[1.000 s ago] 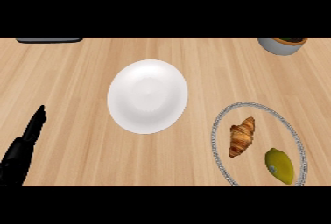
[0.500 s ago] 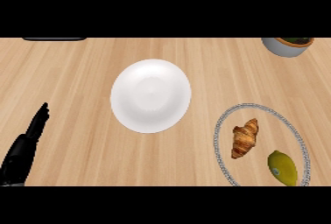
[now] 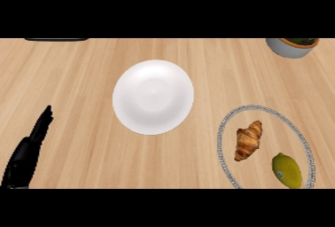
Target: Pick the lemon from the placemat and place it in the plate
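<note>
- The robot's black left hand (image 3: 29, 146) shows at the lower left corner of the light wooden counter (image 3: 78, 84), seen edge-on with its fingers straight and pointing up toward the far edge; it holds nothing and touches nothing but rests above the bare wood.
- A dark flat object (image 3: 56, 39) lies cut off at the far edge of the counter, near the left corner; what it is cannot be told.
- The plain white round plate (image 3: 153, 96) sits about mid-counter, slightly toward the far edge, with nothing on it. Bare wood lies between it and the left hand, well apart.
- The round grey placemat with a patterned rim (image 3: 226, 128) lies toward the right near corner of the counter, its left rim near the plate's lower right edge but not touching it. Its near part runs out of view.
- A brown golden croissant (image 3: 248, 140) lies on the placemat's left half, lengthwise toward the far edge, between the plate and the lemon.
- The yellow-green oval lemon (image 3: 286, 170) lies on the placemat toward its near right side, just beside the croissant and apart from it, untouched by any hand.
- A grey round pot with something green and brown inside (image 3: 292, 46) stands at the far right corner, partly cut off.
- The right hand shows nowhere.
</note>
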You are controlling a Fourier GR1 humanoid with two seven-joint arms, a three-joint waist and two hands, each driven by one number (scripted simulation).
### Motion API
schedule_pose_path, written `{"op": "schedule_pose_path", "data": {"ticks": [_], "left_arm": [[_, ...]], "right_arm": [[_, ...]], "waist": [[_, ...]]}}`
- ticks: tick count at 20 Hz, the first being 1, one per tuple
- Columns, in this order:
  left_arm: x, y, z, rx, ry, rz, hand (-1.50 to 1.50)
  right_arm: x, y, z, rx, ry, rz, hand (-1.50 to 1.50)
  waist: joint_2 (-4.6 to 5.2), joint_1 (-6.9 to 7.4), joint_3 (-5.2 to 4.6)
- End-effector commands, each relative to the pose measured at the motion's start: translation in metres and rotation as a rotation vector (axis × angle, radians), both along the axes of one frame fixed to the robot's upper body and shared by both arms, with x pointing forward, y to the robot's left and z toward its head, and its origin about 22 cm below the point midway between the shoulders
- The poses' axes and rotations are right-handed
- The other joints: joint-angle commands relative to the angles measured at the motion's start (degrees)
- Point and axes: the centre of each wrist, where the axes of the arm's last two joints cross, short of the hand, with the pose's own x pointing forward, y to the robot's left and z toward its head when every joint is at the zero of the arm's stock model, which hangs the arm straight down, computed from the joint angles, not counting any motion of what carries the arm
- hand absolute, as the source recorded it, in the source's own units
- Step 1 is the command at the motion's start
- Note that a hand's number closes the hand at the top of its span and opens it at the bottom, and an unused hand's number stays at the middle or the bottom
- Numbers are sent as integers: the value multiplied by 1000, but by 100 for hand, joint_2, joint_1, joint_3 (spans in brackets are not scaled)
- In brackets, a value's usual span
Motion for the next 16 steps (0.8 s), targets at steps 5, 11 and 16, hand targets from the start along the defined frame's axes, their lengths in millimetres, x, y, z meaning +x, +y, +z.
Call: {"op": "schedule_pose_path", "data": {"ticks": [5, 11, 16], "left_arm": [[10, 4, 12, 8, -19, 3, 0], [11, 0, 0, 12, 0, 30, 0], [1, 9, 9, 1, 17, 15, 0]], "right_arm": [[35, 6, -32, -91, 89, 153, -150], [31, 11, -45, -59, 87, 189, -150], [34, 31, -60, -44, 94, 258, -150]], "waist": [[-1, -6, 1], [-7, -44, -2], [-10, -36, -2]]}}
